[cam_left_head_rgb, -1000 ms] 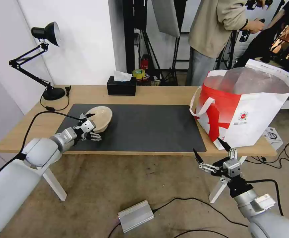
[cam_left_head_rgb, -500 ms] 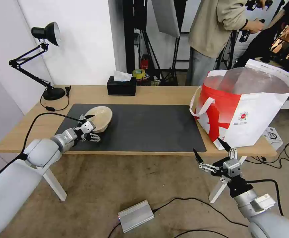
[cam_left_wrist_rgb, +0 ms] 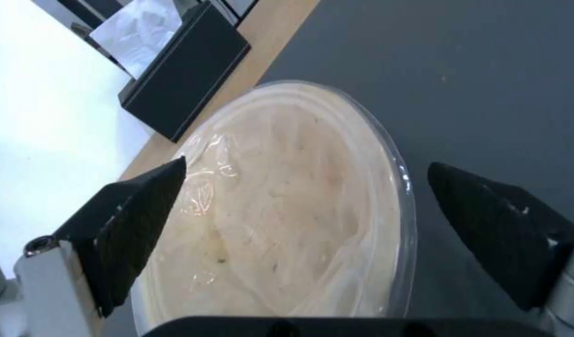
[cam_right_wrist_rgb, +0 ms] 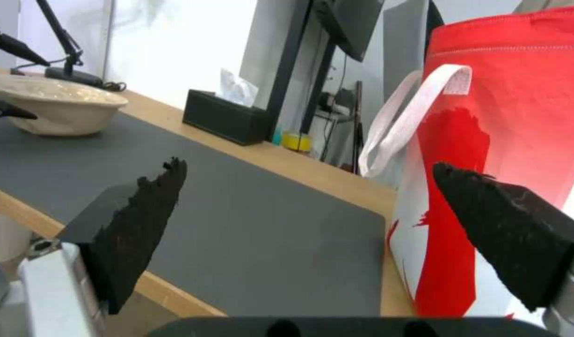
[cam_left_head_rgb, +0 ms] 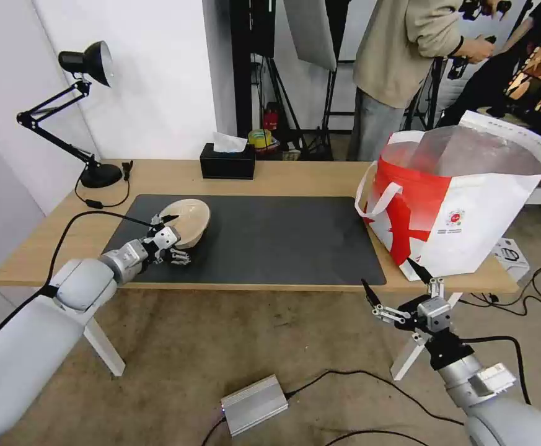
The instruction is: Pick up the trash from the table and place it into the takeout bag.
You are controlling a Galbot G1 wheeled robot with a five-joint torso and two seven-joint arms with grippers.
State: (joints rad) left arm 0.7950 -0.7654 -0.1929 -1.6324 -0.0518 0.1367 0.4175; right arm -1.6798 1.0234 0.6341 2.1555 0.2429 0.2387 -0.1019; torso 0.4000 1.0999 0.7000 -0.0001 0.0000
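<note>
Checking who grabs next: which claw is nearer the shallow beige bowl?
Left. The left claw is open at the shallow beige bowl; the right claw hangs open in front of the table edge.

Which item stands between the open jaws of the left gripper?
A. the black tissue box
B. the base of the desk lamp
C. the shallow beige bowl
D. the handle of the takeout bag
C: in the left wrist view, the left gripper has its jaws spread on either side of the shallow beige bowl on the dark mat.

Bright, even indoor light; soft shadows; wrist views slightly blurred.
</note>
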